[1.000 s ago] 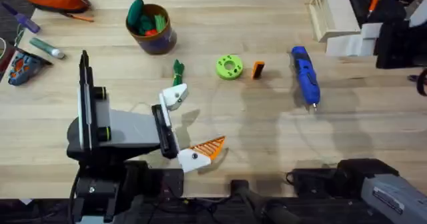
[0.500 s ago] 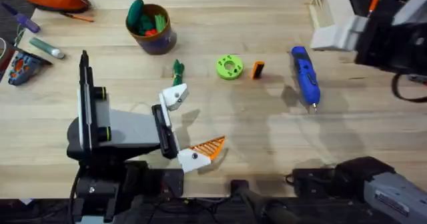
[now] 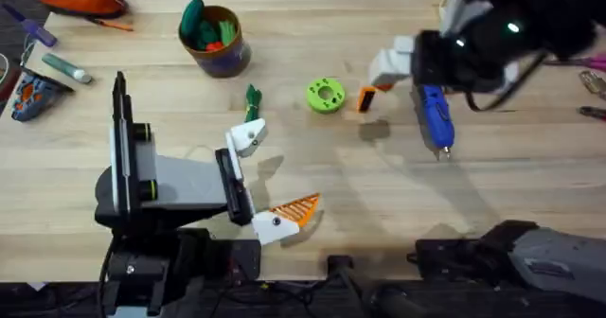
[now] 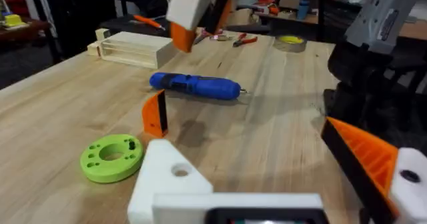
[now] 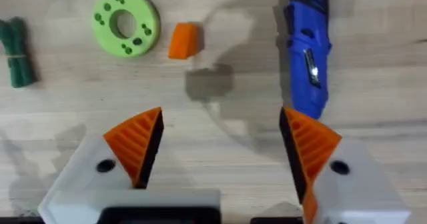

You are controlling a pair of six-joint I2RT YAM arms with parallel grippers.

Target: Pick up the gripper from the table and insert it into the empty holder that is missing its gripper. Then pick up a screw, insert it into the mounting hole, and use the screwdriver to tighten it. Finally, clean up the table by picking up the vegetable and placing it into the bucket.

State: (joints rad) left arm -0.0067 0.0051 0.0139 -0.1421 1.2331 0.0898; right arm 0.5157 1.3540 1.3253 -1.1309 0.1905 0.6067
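Hovering open, right tool clears gripper beside screwdriver.

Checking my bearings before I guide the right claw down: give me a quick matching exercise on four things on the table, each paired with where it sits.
Things:
1. gripper
2. screwdriver
3. vegetable
4. bucket

Places:
A. at the back of the table, left of centre, filled with toy items
B. just right of the lime-green disc
C. left of the disc, near the holder
D. right of the orange finger, tip pointing toward the arm bases

Pairs: 1-B, 2-D, 3-C, 4-A
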